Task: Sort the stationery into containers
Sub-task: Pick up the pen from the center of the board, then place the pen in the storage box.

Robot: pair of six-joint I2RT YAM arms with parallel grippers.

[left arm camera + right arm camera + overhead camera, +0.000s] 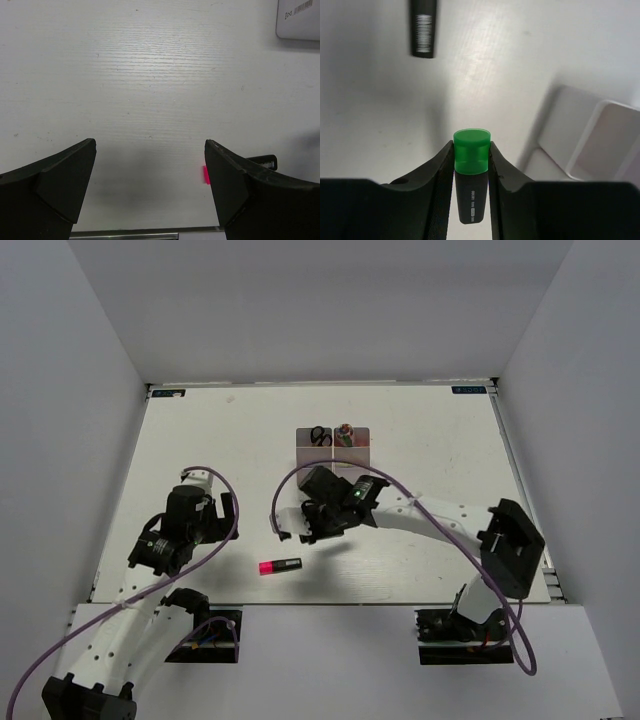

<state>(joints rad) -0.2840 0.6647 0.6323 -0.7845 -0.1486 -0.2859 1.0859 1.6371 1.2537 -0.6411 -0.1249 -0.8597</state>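
My left fingers (55, 185) hang released, spread wide above the tabletop (150, 75). The pink highlighter (280, 566) lies flat near them. My right fingers (432, 182) are clenched on the green highlighter (471, 150), near the white bins (334, 452), where the scissors (320, 435) sit in the left one.

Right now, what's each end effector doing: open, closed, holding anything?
Left end effector: open, holding nothing.
Right end effector: closed on the green highlighter.

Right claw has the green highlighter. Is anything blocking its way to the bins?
Nothing visible does. The right claw grips the green highlighter, and only table shows between it and the bins. The pink highlighter lies off that path, nearer the arm bases.
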